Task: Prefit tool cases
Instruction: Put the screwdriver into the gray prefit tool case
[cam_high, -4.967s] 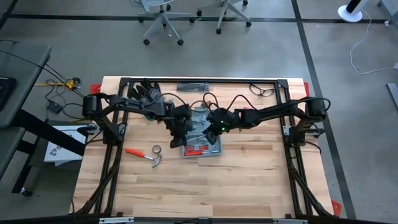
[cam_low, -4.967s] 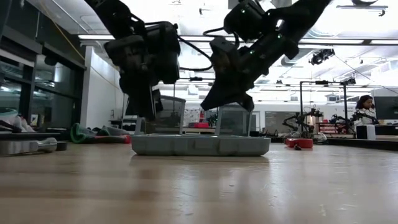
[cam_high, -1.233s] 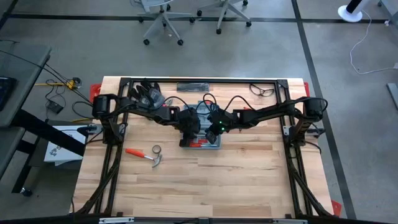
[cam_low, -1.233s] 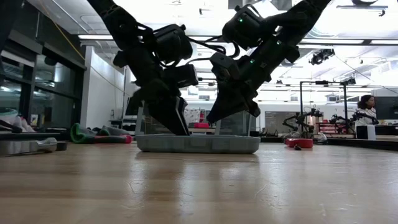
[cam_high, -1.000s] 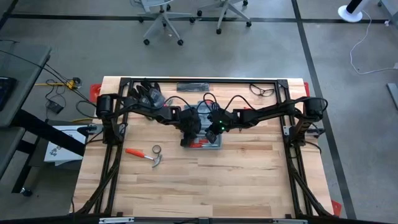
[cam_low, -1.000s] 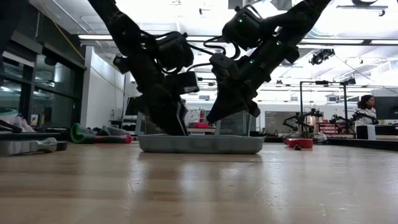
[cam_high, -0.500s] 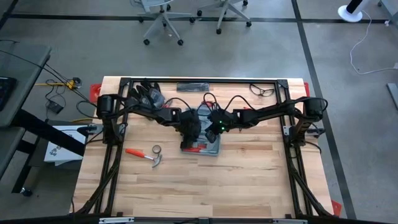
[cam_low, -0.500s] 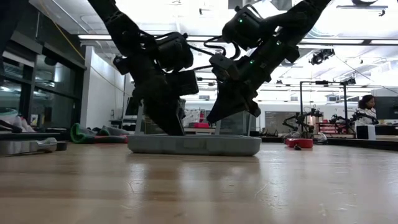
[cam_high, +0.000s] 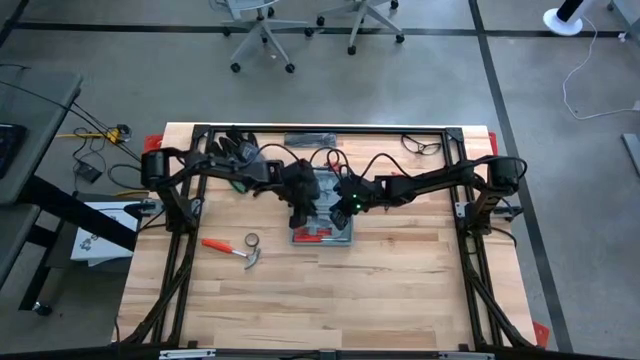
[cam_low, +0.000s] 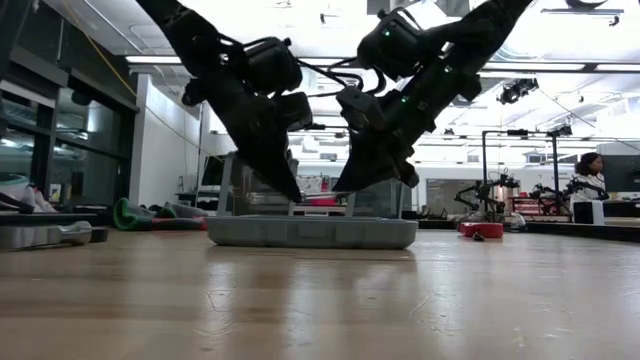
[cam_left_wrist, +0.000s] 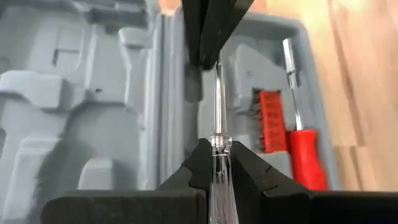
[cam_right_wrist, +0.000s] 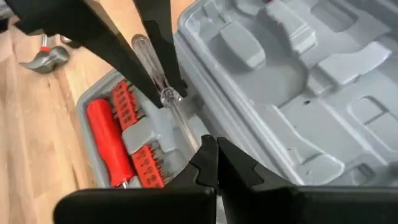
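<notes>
Case (cam_high: 322, 222) open at table centre, lid propped up on far side. Left gripper (cam_left_wrist: 221, 149) clamped on clear-handled screwdriver (cam_right_wrist: 168, 96) over red bits (cam_left_wrist: 270, 121). Right gripper (cam_right_wrist: 211, 151) closed on same screwdriver's shaft, by hinge.

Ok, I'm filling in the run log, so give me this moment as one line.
left pincer: shut on clear-handled screwdriver over open tool case | right pincer: shut on same screwdriver's shaft, near hinge | red screwdriver: inside
</notes>
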